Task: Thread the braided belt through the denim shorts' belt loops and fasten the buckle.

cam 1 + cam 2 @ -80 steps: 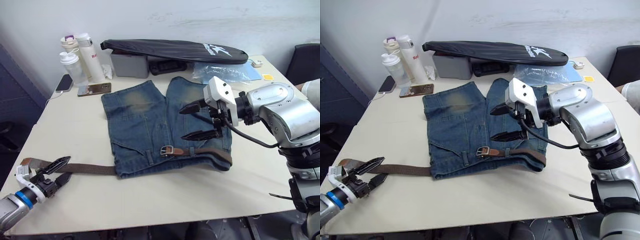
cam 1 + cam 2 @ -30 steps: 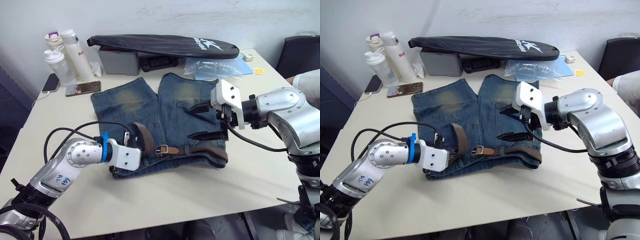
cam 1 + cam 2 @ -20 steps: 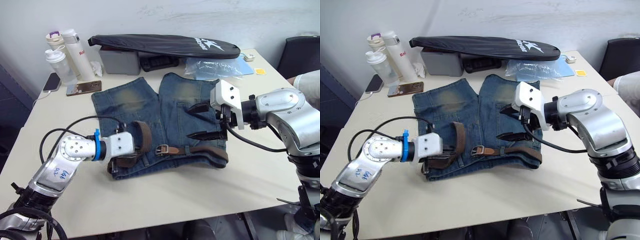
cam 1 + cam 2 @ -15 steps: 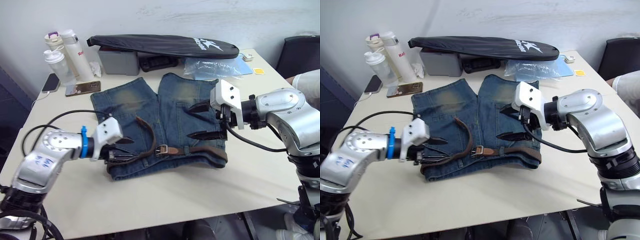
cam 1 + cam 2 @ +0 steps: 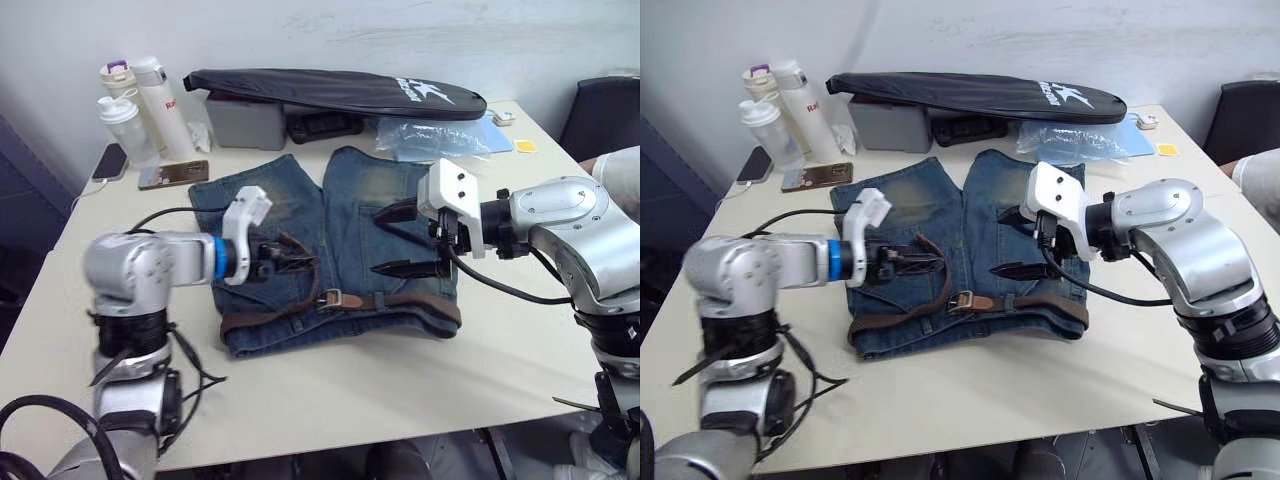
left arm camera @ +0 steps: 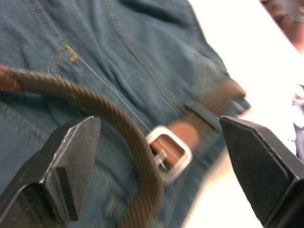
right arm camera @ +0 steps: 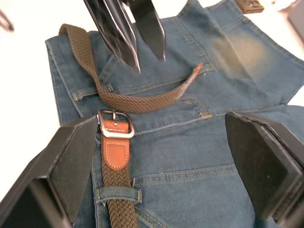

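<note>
Between the two hands, the denim shorts [image 5: 330,255] are laid flat on the surface [image 5: 400,390], waistband toward the robot. The braided belt [image 7: 114,178] is seen run along the waistband and under at least one of the belt loops [image 7: 115,194], so threading is judged mostly done. The buckle [image 7: 114,125] is lying on the waistband, roughly midway between the hands, and is not fastened: the free tail is curved up from the waistband's left corner, passing just above the buckle, not through it. The tail's tip [image 7: 196,70] is resting loose on the denim.

The left hand [image 5: 902,258] is hovering over the shorts' left leg with its fingers held wide apart; the tail looks ungripped, just beneath the fingertips. The right hand [image 5: 405,240] is held wide open above the right leg, holding nothing, the belted waistband just below it.

Left to do, as judged: tail to be picked up, fed through the buckle, prong set.

Counts: one belt, one buckle, one pair of shorts, two hands. Loop count cannot be told; at least two are clearly seen. Beyond the shorts: three bottles [image 5: 135,105], two phones [image 5: 172,175], one long black bag [image 5: 330,92].
</note>
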You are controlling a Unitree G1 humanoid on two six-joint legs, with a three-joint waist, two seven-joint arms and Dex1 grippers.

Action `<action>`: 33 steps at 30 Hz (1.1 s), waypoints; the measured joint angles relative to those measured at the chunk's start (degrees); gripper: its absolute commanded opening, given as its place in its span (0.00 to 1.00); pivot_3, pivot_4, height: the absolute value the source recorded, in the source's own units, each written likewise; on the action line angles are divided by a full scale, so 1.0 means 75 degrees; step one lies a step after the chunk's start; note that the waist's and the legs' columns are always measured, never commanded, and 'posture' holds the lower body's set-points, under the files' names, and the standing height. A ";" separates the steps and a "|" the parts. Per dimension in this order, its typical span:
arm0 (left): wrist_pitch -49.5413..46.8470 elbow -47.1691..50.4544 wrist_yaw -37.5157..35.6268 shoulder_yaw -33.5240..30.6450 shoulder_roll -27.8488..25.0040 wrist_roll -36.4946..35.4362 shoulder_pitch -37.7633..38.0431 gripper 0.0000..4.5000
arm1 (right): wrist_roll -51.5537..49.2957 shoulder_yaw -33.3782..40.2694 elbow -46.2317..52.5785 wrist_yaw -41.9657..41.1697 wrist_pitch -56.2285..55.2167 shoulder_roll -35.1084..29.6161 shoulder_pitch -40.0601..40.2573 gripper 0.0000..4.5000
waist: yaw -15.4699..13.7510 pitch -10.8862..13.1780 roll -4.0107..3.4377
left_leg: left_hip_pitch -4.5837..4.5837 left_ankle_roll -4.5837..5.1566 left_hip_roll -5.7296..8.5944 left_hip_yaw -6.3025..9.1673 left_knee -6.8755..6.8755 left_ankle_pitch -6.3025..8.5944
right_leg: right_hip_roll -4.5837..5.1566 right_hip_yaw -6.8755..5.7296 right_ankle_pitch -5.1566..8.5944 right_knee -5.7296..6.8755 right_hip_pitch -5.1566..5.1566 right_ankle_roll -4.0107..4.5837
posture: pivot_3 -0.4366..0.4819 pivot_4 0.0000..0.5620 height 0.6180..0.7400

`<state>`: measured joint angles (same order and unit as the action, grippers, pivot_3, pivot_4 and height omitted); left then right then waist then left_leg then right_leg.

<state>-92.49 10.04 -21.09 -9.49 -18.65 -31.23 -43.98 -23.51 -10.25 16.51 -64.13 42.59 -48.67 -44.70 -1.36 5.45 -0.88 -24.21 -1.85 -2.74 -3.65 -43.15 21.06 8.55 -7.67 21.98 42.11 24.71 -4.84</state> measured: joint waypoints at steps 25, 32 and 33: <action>0.1980 0.0019 0.0288 0.2666 -0.0946 0.0978 -0.0276 0.01 | -0.0067 0.0288 0.0311 0.0320 0.0154 -0.0063 0.0309 1.00 | -0.0008 0.0004 0.0006 | -0.0004 -0.0059 -0.0009 -0.0007 0.0007 -0.0037 | 0.0000 0.0003 0.0002 -0.0015 0.0040 -0.0002 | 0.48 0.27 0.03; 0.5888 0.1437 -0.2902 0.4270 -0.3544 0.1795 -0.0250 0.01 | 0.0613 0.0114 -0.0242 0.0302 -0.0675 -0.0215 0.0283 1.00 | 0.0017 0.0003 0.0000 | -0.0004 -0.0073 -0.0006 -0.0038 -0.0001 -0.0040 | 0.0003 0.0006 0.0002 -0.0016 0.0049 -0.0002 | 0.48 0.27 0.03; 0.6682 0.1431 -0.3328 0.4471 -0.3884 0.2157 -0.0137 0.01 | 0.0888 0.0028 -0.0427 0.0301 -0.1003 -0.0324 0.0280 1.00 | 0.0015 0.0002 -0.0001 | -0.0004 -0.0073 -0.0007 -0.0042 -0.0002 -0.0041 | 0.0002 0.0006 0.0002 -0.0012 0.0053 -0.0002 | 0.48 0.27 0.03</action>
<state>-42.38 20.77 -46.05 24.04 -47.78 -15.05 -45.01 -16.85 -10.04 13.31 -61.88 35.07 -51.10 -42.60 -1.25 5.46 -0.89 -24.24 -2.40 -2.79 -3.97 -43.17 20.76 8.56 -7.62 22.00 42.02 25.12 -4.85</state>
